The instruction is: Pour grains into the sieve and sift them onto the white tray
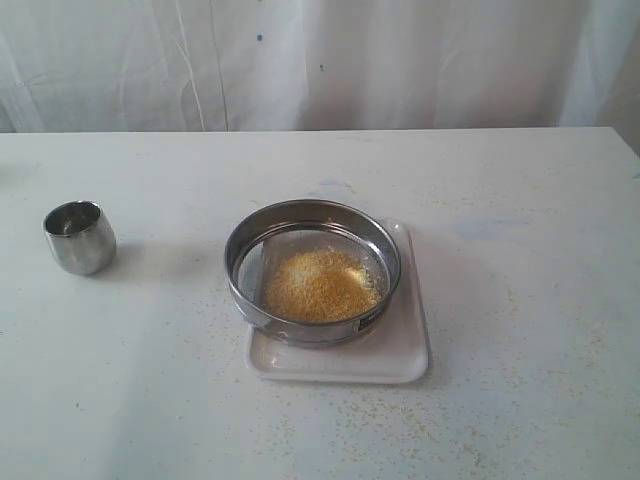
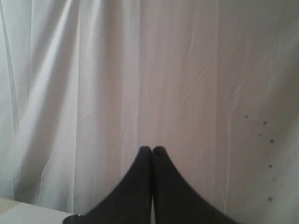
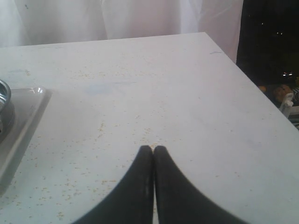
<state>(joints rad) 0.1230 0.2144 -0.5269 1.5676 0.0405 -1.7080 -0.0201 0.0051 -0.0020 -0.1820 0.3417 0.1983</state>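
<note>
The sieve [image 1: 312,270] rests on the white tray [image 1: 400,350] at the table's middle, tilted a little off the tray's left edge. A heap of yellow grains [image 1: 320,285] lies inside it. A small steel cup [image 1: 79,237] stands upright at the left. Neither arm shows in the exterior view. My left gripper [image 2: 152,149] is shut and empty, facing the white curtain. My right gripper [image 3: 153,149] is shut and empty above the table, to the right of the tray [image 3: 21,121]; a sliver of the sieve's rim [image 3: 3,105] shows at that view's edge.
Loose grains are scattered over the white table [image 1: 520,250] around the tray, thickest near the front. A white curtain [image 1: 320,60] hangs behind. The table's right edge [image 3: 261,88] drops to a dark area.
</note>
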